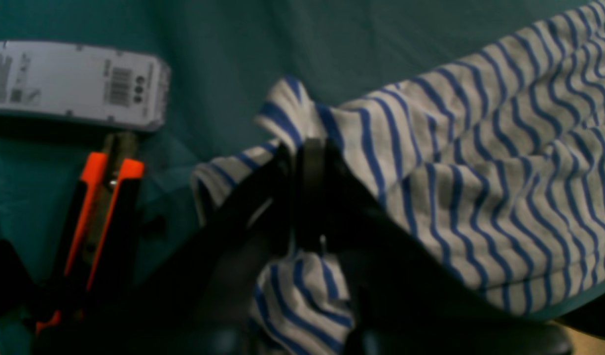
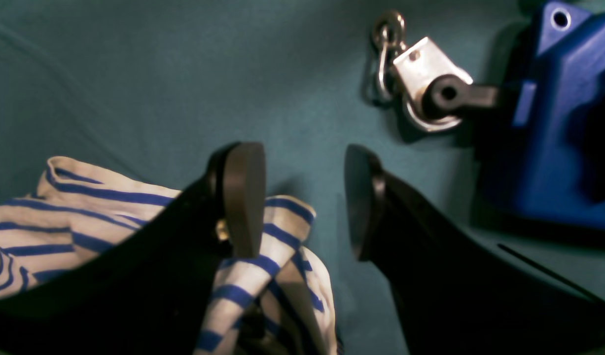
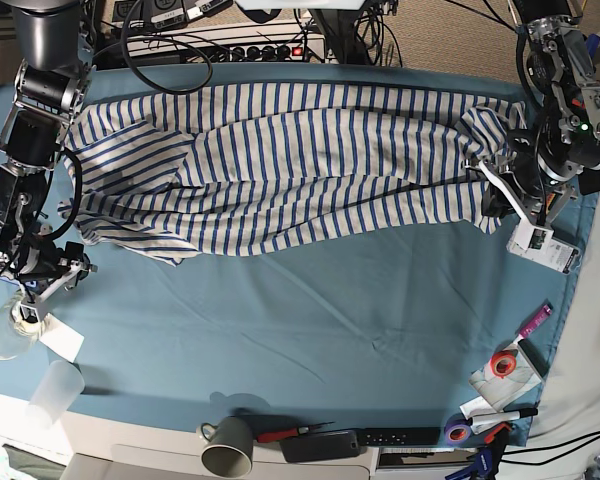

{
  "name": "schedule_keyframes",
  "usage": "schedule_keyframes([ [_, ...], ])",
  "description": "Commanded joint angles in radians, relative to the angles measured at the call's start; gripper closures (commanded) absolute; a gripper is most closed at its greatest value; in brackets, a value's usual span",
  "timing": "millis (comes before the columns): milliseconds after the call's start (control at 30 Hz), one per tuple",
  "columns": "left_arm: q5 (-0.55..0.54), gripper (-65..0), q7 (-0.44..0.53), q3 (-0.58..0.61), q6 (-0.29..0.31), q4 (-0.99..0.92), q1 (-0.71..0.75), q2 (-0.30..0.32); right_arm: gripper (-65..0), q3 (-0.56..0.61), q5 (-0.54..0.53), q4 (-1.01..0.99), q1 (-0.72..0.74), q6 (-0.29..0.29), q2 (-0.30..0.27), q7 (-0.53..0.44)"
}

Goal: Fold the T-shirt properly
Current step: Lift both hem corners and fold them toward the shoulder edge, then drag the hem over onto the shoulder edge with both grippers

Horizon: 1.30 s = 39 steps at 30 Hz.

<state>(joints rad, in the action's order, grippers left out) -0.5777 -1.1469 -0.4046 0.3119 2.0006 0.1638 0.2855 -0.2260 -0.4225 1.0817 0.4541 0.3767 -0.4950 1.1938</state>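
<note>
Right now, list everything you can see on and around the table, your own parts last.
Striped white-and-blue T-shirt: one, spread across the far half of the teal cloth.
Teal table cloth: one, covers the table.
White barcode label box: one, right edge, by the shirt's end.
Grey ceramic mug: one, near edge.
Clear plastic cup: one, near left corner, lying over.
Pink marker pen: one, right edge.
Orange tape roll: one, near right.
Black remote control: one, near edge.
Metal pulley with shackle: one, silver, beside a blue plastic block.
Left gripper: shut on the shirt.
Right gripper: open, beside the shirt's end.
</note>
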Motion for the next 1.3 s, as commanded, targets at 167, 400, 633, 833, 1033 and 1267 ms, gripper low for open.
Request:
schedule_keyframes([
  [167,-0.014,0.0,0.021,-0.005,0.004,0.015,-0.008,0.011,-26.4,-0.004,0.066,0.016,0.028,-0.053,0.049,0.018],
  [400,-0.014,0.0,0.019,-0.005,0.004,0.015,-0.009,0.011,-26.4,-0.004,0.196,0.016,0.027,-0.126,0.085,0.069],
  [633,-0.014,0.0,0.022,-0.005,0.004,0.015,-0.009,0.011,-12.6,-0.004,0.225,0.016,0.029,-0.131,0.085,0.071],
  [833,-0.014,0.0,0.022,-0.005,0.004,0.015,-0.009,0.011,0.0,-0.004,0.225,0.016,0.031,-0.13,0.079,0.068],
  [1033,-0.014,0.0,0.031,-0.005,0.003,0.015,-0.009,0.011,0.0,-0.005,0.222,0.025,0.039,-0.129,0.063,0.071],
  [1267,-0.014,0.0,0.041,-0.005,0.003,0.015,-0.009,0.011,0.0,-0.005,0.098,0.142,0.04,-0.105,0.063,0.064],
])
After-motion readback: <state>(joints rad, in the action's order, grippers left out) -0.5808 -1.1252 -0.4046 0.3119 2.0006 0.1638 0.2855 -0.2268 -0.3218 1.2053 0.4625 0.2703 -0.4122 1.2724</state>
